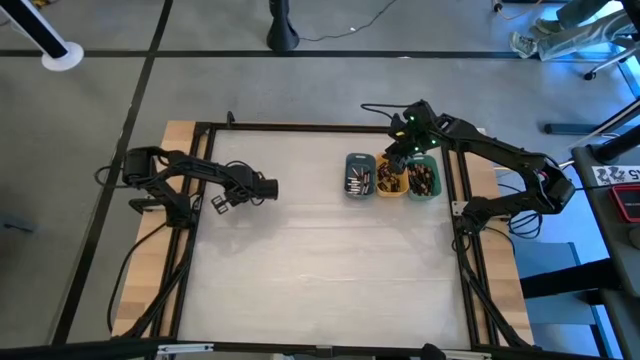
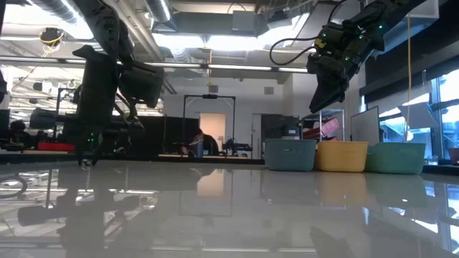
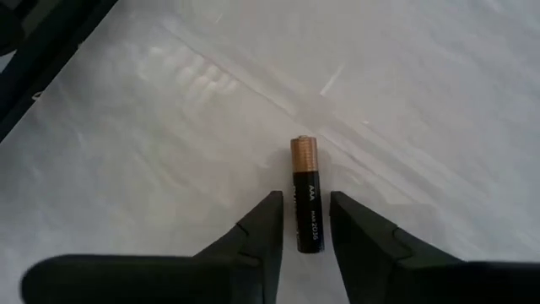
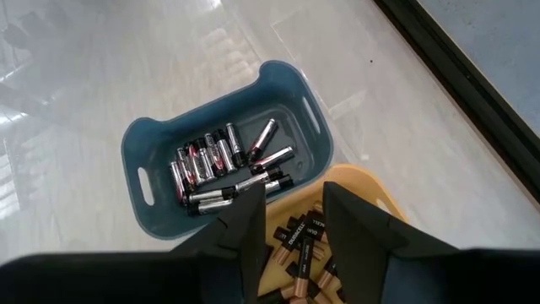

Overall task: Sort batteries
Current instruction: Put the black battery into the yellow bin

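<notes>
One black AAA battery with a copper end [image 3: 307, 198] lies flat on the white table. My left gripper [image 3: 305, 221] points steeply down over it, near the table's left side [image 1: 225, 200]. Its fingers stand along the battery's two long sides, with a narrow gap on each side. My right gripper [image 4: 291, 203] hangs open and empty above the orange tray [image 4: 371, 192], at the far right [image 1: 398, 165]. Silvery and dark batteries [image 4: 224, 165] lie in the slate-blue tray [image 4: 139, 152]. Black and copper ones [image 4: 299, 241] lie in the orange tray.
The three trays stand in a row at the far right: slate-blue [image 1: 359, 175], orange [image 1: 390, 180], green [image 1: 423, 178]. A black frame [image 1: 300, 127] borders the table. A broad stretch of bare white tabletop lies between the two arms and toward the near edge.
</notes>
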You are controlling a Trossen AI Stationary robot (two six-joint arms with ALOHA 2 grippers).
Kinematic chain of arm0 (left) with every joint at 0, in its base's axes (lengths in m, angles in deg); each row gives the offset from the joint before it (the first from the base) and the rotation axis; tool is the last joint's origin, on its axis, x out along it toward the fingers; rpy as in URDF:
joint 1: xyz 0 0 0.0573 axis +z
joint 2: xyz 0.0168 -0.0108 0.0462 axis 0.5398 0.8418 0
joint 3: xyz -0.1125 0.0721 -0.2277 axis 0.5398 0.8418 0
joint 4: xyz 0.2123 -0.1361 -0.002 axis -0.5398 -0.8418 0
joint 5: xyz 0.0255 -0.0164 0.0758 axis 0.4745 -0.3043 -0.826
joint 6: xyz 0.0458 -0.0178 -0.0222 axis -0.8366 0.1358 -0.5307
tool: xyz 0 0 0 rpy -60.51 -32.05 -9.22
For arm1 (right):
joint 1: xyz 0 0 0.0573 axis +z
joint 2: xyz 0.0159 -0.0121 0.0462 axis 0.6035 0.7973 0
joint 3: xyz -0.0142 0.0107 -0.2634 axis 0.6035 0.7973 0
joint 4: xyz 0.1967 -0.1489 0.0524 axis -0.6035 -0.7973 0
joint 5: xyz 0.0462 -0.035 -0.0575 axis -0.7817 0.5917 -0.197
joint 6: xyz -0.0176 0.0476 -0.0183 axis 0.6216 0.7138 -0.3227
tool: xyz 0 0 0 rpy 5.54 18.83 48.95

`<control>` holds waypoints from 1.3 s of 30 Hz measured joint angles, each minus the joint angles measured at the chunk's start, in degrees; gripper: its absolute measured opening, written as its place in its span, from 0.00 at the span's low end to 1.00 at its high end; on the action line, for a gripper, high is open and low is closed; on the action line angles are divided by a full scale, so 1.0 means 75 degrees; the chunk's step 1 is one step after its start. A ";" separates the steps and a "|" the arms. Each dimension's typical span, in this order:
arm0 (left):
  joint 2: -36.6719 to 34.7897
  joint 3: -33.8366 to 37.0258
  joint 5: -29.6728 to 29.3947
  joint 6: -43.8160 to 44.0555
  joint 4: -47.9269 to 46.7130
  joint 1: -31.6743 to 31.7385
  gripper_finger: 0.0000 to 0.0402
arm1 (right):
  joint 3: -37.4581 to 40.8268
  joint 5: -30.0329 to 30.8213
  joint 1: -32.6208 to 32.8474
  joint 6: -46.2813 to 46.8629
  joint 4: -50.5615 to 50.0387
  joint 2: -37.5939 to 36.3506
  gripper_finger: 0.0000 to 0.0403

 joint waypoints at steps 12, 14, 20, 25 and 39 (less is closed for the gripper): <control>0.0307 0.0003 -0.0089 -0.0223 0.0205 0.0000 0.08 | 0.0000 0.0000 0.0000 0.0000 0.0002 0.0000 0.30; 0.0307 0.0003 -0.0085 -0.0228 0.0211 0.0000 0.07 | 0.0000 0.0000 0.0000 0.0000 0.0004 0.0000 0.30; 0.0310 0.0009 -0.0050 -0.0421 0.0224 0.0000 0.07 | 0.0000 0.0000 0.0000 0.0000 0.0002 0.0000 0.30; 0.0310 0.0015 -0.0033 -0.0421 0.0222 -0.0012 0.06 | 0.0000 0.0000 0.0000 0.0000 0.0005 0.0000 0.30; 0.0046 -0.0206 -0.0091 -0.0976 0.0273 -0.0086 0.06 | 0.0000 0.0002 0.0001 0.0000 0.0017 0.0000 0.30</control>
